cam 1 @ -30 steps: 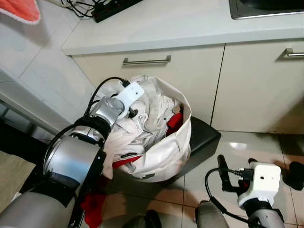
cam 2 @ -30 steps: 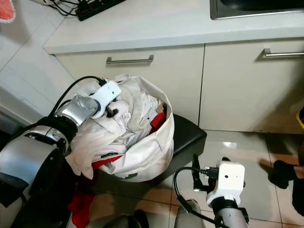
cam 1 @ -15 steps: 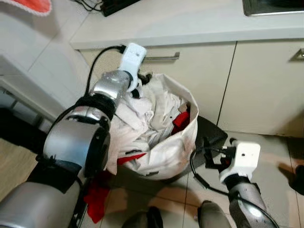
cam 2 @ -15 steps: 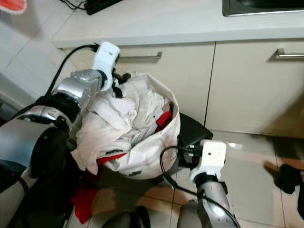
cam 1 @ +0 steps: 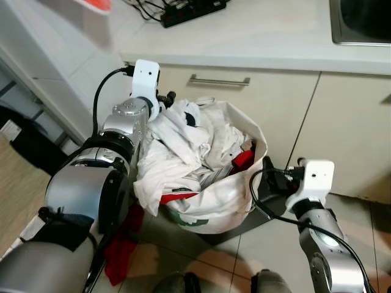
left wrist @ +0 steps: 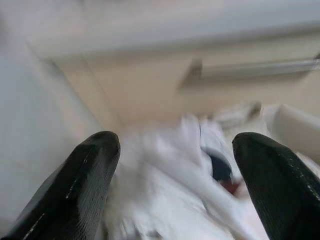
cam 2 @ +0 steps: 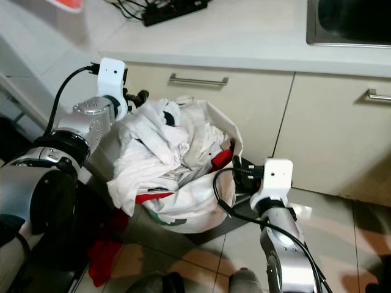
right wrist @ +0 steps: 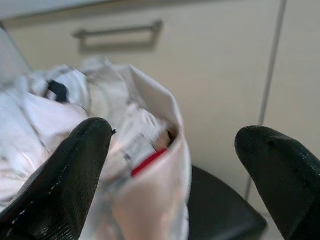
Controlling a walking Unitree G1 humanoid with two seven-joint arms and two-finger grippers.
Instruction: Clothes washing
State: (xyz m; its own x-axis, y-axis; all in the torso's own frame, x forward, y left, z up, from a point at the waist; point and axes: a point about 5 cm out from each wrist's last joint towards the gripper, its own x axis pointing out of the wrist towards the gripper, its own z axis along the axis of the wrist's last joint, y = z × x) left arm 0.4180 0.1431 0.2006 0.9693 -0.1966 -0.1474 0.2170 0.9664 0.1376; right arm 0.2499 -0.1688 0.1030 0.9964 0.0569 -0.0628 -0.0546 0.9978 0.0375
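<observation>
A white laundry bag (cam 1: 214, 198) stands stuffed with white clothes (cam 1: 180, 137) and a red garment (cam 1: 242, 160). My left gripper (cam 1: 166, 97) is at the bag's far left rim, by the drawer front, open. Between its fingertips (left wrist: 102, 142) the left wrist view shows blurred white clothes (left wrist: 170, 200), with nothing gripped. My right gripper (cam 1: 272, 175) is close to the bag's right rim, open. The bag's rim (right wrist: 167, 107) and the red garment (right wrist: 147, 162) lie ahead of its wide-spread fingers (right wrist: 92, 137).
The bag rests on a low black stool (cam 1: 247, 213) in front of cream cabinets with a bar handle (cam 1: 219, 80). A power strip (cam 1: 192, 9) and a sink (cam 1: 360, 21) are on the counter above. A red cloth (cam 1: 122, 256) lies on the tiled floor.
The view has shifted. My left gripper rose out of the clothes to the bag's far rim. My right arm moved across to the bag's right side.
</observation>
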